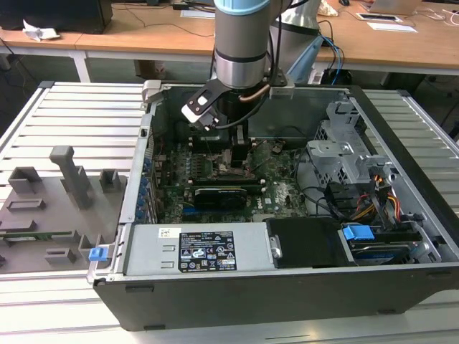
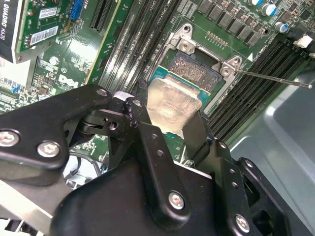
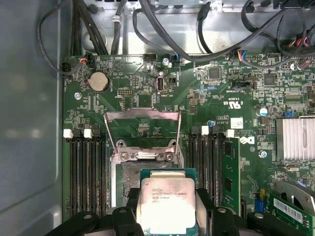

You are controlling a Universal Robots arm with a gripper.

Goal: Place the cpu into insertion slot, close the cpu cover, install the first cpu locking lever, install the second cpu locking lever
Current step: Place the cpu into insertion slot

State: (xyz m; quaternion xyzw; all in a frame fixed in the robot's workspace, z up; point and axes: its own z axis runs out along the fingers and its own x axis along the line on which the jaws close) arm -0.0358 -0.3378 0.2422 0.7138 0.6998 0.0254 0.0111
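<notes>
CPU (image 3: 167, 204) in the gripper (image 3: 167, 209), folks: black fingers (image 3: 132, 199) pinch it on two opposite edges, its silver top facing the camera in the first wrist view.

Sweeping the exterior view from its left, a grey fixture tray (image 1: 43, 215) with its blocks sits on the ribbed table (image 1: 79, 107), just beside the open computer case (image 1: 215, 301). In the middle of the frame, the arm (image 1: 240, 43) reaches straight down into the case. The gripper (image 1: 239, 156) is low over the green motherboard (image 1: 280, 190), with a black card (image 1: 219, 195) just in front of it and the labelled power supply (image 1: 204, 251) along the near wall. Over on the exterior view's right are the metal drive cage (image 1: 344, 147) and a blue tab (image 1: 356, 233).

Now the second wrist view. The CPU (image 2: 172, 101) sits between the fingers (image 2: 147, 132), over one edge of the insertion slot (image 2: 194, 69), with part of the dark centre uncovered. Whether it touches the socket, I can't tell. One thin locking lever (image 2: 270, 77) sticks out free across the memory slots (image 2: 246, 93).

In the first wrist view, the insertion slot (image 3: 129, 172) lies just beyond the chip. The CPU cover (image 3: 142, 116) stands swung up and open, with memory slots (image 3: 86, 172) flanking both sides.
</notes>
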